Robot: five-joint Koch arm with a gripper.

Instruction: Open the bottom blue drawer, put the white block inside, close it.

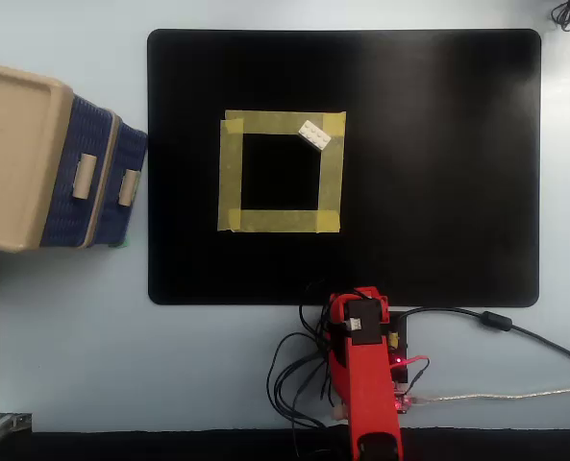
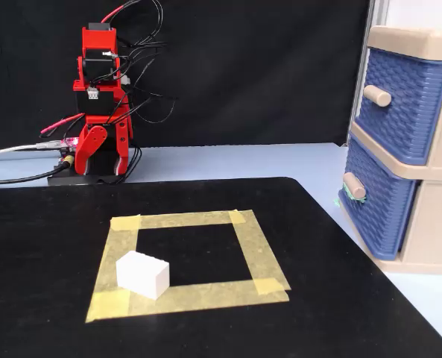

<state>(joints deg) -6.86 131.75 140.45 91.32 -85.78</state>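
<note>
The bottom blue drawer [image 2: 377,205] sits shut in the beige cabinet [image 2: 429,224], its small handle [image 2: 353,186] pointing out toward the black mat [image 2: 49,246]; in the overhead view the cabinet stands at the left, just off the mat's edge, with this drawer [image 1: 126,192] the one nearer the mat and the top drawer [image 1: 78,178] behind it. The white block [image 1: 313,133] lies well apart from the cabinet, resting on the yellow tape square [image 1: 280,221] at one of its corners, the top right corner as seen from above and the near left one in the fixed view [image 2: 142,274]. The red arm [image 1: 366,384] is folded upright over its base at the far side of the mat from the fixed camera, with cables [image 1: 294,375] trailing beside it on the pale counter [image 1: 73,355]. The pincer [image 2: 104,152] hangs down against the base and holds nothing, but its jaws overlap with the arm's frame, so I cannot tell how far open it is. The first step, opening the drawer, looks not yet begun. To do it well, the arm probably needs to reach across to the handle, close squarely around its narrow bar, and pull straight out along the drawer's run, gently enough that the light cabinet does not slide or tip with it.
</note>
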